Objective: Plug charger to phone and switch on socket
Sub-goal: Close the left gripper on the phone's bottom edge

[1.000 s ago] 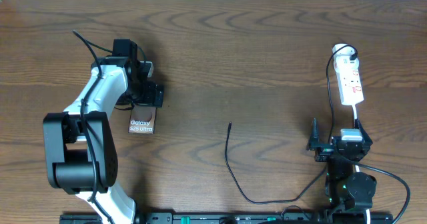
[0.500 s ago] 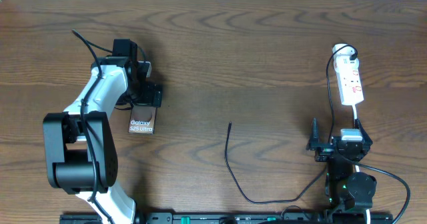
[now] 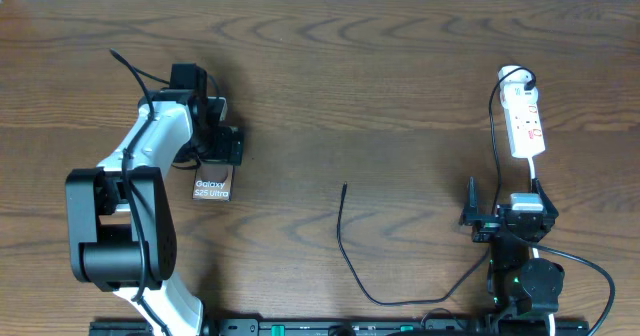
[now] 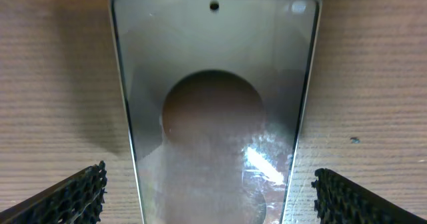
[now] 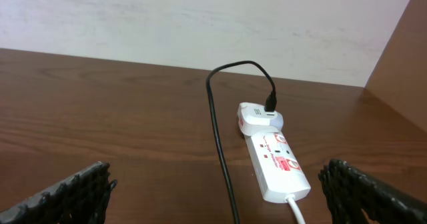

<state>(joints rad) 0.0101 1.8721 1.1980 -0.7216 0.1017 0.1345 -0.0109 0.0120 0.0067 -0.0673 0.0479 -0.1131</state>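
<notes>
My left gripper (image 4: pixel 212 194), jaws wide astride the glossy dark-framed phone (image 4: pixel 212 84), has barely shifted, I think (right gripper (image 5: pixel 217 197) idle, open): nothing grasped yet.

Open bench (image 3: pixel 400 86) is stretching across the middle and along the far edge. The charger (image 3: pixel 342 231) is snaking up from the near edge, cutting the centre lane. The socket (image 3: pixel 527 124) is crowding the right edge. The left gripper (image 4: pixel 210 197) is straddling the phone (image 3: pixel 212 187), jaws standing clear of both sides.
</notes>
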